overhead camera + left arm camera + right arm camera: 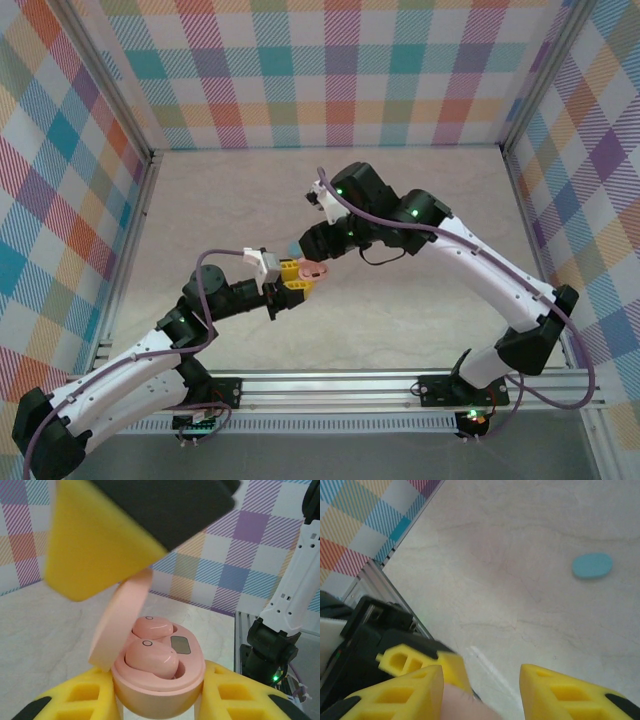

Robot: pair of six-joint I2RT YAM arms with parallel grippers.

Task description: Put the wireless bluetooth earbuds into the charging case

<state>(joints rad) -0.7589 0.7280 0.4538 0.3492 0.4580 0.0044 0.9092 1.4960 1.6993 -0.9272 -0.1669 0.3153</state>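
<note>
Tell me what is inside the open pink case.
Two pink earbuds sit in the pink case, one nearer, one behind, a small grey screen beside them. Their lower parts are hidden below its rim.

The left arm (130, 365) stretched from its base at the near left, forward and to the right, bent at the elbow with the wrist held roughly level. The left hand (298, 279) pointed right, its yellow fingers (75, 700) closed tight on either side of the pink charging case (160, 687). The right arm (480, 265) arched up from its base at the near right, folded over at its far joint, and turned its wrist back toward the left one. The right hand (314, 262) hung just above the left hand, tilted downward. Its two fingers (570, 695) stood apart with a bare gap between them.
</note>
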